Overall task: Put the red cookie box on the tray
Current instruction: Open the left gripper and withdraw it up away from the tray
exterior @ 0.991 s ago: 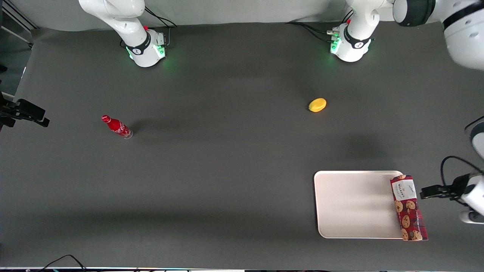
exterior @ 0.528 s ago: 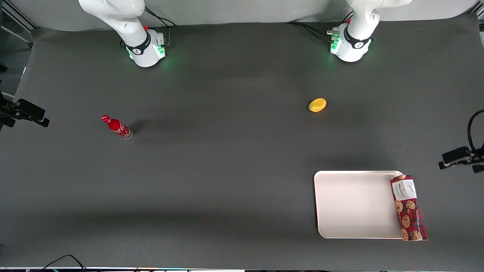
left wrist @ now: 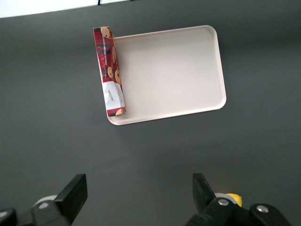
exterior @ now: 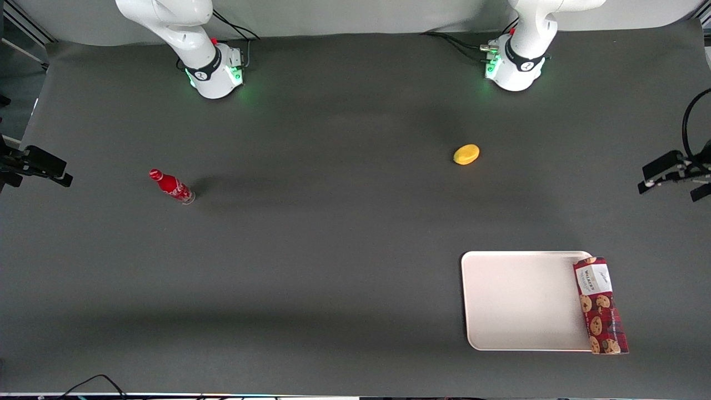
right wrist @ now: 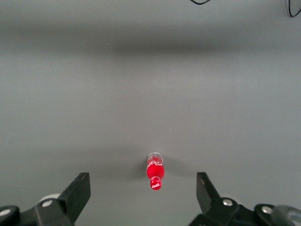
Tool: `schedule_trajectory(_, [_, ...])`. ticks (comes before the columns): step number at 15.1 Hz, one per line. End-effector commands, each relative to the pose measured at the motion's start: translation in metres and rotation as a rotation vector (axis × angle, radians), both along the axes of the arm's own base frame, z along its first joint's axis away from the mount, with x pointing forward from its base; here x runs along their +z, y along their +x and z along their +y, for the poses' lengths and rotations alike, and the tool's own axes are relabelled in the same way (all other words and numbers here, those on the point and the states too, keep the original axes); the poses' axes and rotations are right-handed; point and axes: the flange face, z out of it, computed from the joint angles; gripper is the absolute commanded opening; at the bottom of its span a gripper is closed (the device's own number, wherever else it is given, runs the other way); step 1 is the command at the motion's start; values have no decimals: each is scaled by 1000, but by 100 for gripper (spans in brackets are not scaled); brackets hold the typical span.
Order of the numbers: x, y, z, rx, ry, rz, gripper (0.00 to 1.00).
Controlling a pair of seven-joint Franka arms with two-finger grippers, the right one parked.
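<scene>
Red cookie box [left wrist: 112, 72] not in hand: end effector [left wrist: 136, 195] has its fingers spread wide and empty, high over the bench [exterior: 333, 233] at the working arm's end, farther from the front camera than the box. Box lies along the tray [left wrist: 174, 70] short edge, overhanging its rim, long axis running toward the end effector.

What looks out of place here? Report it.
The red cookie box sits askew along the tray edge nearest the working arm, overhanging the rim rather than lying flat inside. The open tool hangs high above the table, holding nothing.
</scene>
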Motion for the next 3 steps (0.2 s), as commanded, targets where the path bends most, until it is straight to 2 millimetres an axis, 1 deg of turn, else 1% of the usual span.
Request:
schedule_trajectory(1, [12, -31, -8, 10, 34, 14, 100])
schedule_trajectory(3, [12, -32, -6, 13, 36, 15, 100])
